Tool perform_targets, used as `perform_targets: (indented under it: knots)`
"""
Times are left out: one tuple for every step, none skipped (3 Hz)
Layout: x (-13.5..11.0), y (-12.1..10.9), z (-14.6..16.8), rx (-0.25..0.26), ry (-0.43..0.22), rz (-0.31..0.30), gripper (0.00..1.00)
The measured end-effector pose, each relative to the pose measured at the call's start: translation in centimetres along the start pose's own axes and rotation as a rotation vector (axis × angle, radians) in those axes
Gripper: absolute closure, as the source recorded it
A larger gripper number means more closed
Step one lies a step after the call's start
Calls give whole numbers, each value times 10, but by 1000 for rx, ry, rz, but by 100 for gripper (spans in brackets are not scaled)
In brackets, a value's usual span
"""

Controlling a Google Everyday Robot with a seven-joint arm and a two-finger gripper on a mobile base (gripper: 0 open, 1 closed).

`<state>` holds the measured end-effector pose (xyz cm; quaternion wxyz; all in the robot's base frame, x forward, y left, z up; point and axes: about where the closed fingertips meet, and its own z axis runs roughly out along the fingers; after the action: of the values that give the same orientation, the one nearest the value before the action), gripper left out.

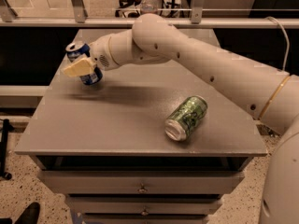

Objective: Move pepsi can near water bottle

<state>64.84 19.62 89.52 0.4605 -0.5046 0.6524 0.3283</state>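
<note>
The pepsi can [80,55] is dark blue with a silver top. It hangs tilted above the left part of the grey table [117,120], and its shadow lies on the surface below. My gripper [83,67] is shut on the can, with a cream fingertip [77,68] across its front. The white arm reaches in from the right. The water bottle [148,3] stands at the far back of the table, and only its clear top and white cap show above the arm.
A green patterned can [186,117] lies on its side at the table's front right. A metal rail [149,22] runs along the back. Drawers with small knobs [141,188] sit under the tabletop. The table's left edge is close to the held can.
</note>
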Motion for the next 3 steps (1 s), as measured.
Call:
perform_targets:
  knots:
    - [0,1,1,-1,0,0,100]
    - [0,1,-3,14,-4,2,100]
    - [-6,-15,-36,110,-23,-27,100]
